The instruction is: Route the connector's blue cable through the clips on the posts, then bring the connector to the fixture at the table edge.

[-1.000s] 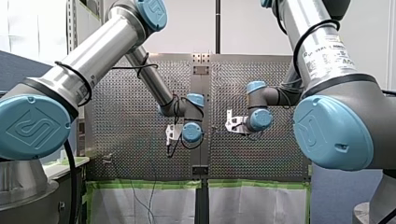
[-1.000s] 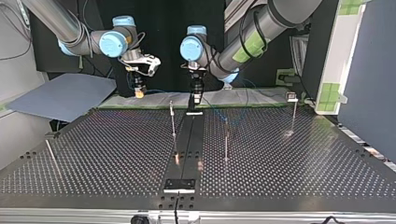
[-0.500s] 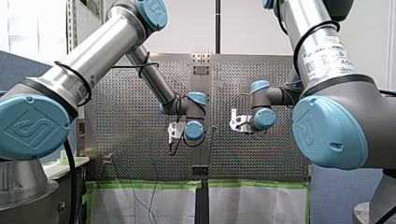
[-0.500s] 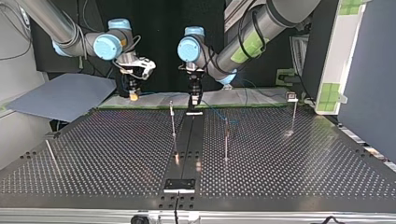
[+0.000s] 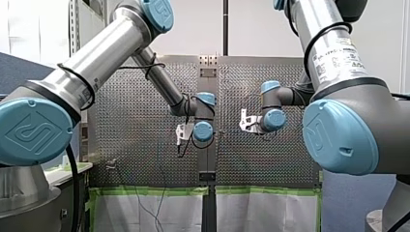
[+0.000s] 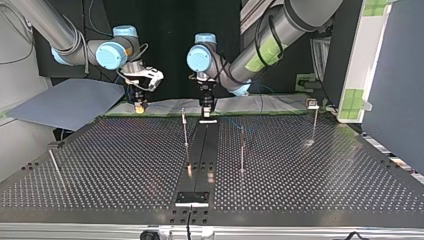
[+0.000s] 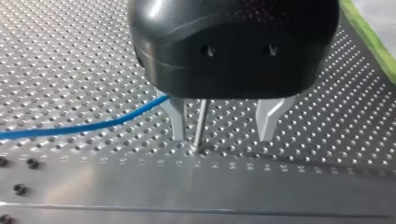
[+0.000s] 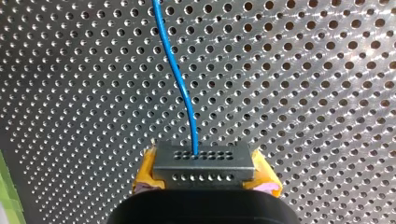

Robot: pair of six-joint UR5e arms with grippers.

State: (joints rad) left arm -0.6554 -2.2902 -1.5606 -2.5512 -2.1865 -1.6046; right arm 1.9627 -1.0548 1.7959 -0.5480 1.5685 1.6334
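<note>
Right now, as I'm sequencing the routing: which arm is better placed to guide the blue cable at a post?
Left, probably. My left tool is open, its fingers straddling a thin post, and the blue cable passes beside one finger. My right tool is shut on the connector.

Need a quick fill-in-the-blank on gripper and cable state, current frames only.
My right gripper is shut on the ______. The cable leaving it is ______ in colour. My left gripper, straddling a thin post, is ______, not shut.
Missing: connector; blue; open.
</note>
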